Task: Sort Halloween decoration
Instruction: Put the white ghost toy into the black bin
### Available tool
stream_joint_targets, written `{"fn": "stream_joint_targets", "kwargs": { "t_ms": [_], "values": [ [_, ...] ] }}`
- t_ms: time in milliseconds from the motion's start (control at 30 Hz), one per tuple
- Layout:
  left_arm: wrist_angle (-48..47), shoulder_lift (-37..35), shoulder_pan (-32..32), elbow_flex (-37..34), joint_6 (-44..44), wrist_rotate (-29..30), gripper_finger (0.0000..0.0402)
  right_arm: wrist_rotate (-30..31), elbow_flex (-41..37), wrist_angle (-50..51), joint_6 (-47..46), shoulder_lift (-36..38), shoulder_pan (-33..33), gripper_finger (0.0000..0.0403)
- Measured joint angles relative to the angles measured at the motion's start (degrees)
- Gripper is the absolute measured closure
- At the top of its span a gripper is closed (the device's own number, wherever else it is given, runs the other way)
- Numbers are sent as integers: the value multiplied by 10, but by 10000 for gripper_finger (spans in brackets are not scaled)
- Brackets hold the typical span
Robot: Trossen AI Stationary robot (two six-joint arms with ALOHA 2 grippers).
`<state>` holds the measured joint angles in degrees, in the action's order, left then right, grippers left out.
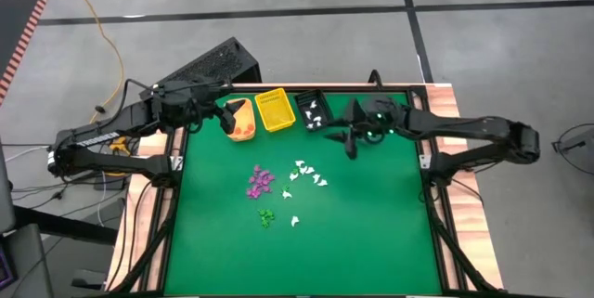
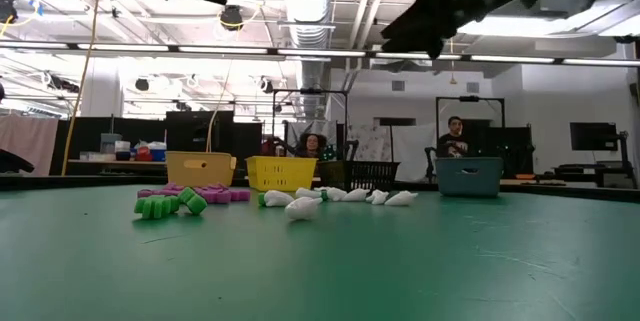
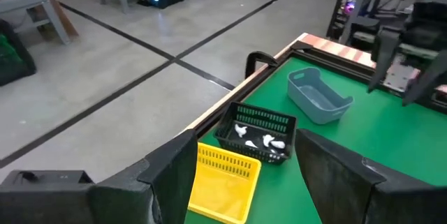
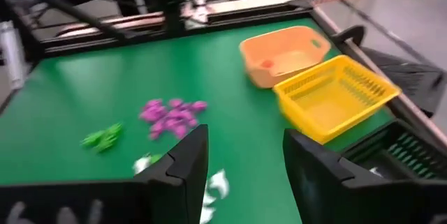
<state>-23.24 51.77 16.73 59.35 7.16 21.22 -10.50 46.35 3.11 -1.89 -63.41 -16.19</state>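
Note:
The Halloween decoration lies loose mid-table: a purple cluster (image 1: 261, 180) (image 4: 172, 113), a white scatter (image 1: 306, 173) (image 2: 335, 197) and a few green pieces (image 1: 266, 216) (image 4: 103, 137). More white pieces sit in the black bin (image 3: 257, 135), and an orange-brown one (image 4: 265, 63) sits in the orange bin. My left gripper (image 1: 225, 117) (image 3: 244, 144) hangs open in the air beside the orange bin (image 1: 243, 122). My right gripper (image 1: 350, 140) (image 4: 246, 137) hangs open just right of the black bin (image 1: 313, 110), high above the white scatter. Both are empty.
Four small bins stand in a row along the far edge: orange (image 2: 200, 169), yellow (image 1: 275, 110) (image 2: 281, 172), black (image 2: 370, 173) and grey-blue (image 3: 318, 96) (image 2: 468, 175). The green mat's near half lies open. People show in the room behind the table.

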Motion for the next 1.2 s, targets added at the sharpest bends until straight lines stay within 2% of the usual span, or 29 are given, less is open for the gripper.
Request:
{"fn": "stream_joint_targets", "kwargs": {
  "t_ms": [200,400,667,867,1000,1200],
  "values": [
    [0,0,0,0,0,0,170,3,0,81,-10,12,67,226],
    [0,0,0,0,1,0,170,5,0,114,25,-39,125,226],
    [0,0,0,0,11,0,170,-1,-1,26,108,-143,169,226],
    [0,0,0,0,29,0,170,-79,-41,-117,88,-185,162,226],
    [6,0,0,0,31,3,170,-90,-80,-128,81,-165,149,226],
    [19,11,0,0,32,32,170,-83,-168,-155,88,-76,121,226]
  ]
}}
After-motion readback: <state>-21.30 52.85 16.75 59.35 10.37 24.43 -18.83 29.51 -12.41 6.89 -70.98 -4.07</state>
